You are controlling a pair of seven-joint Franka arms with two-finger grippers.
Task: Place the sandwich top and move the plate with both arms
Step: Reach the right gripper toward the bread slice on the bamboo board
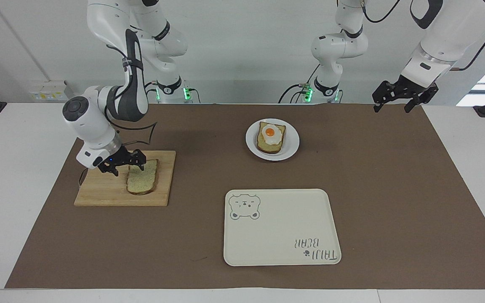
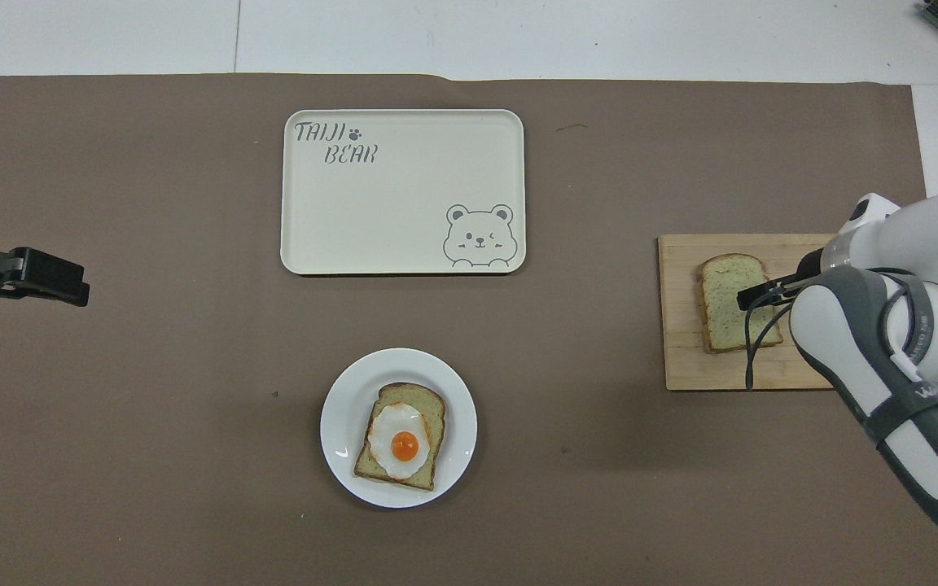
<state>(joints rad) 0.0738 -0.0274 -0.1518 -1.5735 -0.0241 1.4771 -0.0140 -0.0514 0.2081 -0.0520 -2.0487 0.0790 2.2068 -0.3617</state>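
Facing view: right gripper (image 1: 127,166), seemingly open, over sandwich top (image 1: 142,178).

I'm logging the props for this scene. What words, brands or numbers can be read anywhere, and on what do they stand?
"TAIJI BEAR", with a paw print after "TAIJI": printed on the cream tray, in the corner diagonally across from its bear drawing.
Small lettering on the right arm's grey band: too small to read.
Nothing readable on the plate, the cutting board or the brown mat.

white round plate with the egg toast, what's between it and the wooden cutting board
Nothing: only bare brown mat separates the glossy white round plate from the wooden cutting board, clearest in the overhead view.
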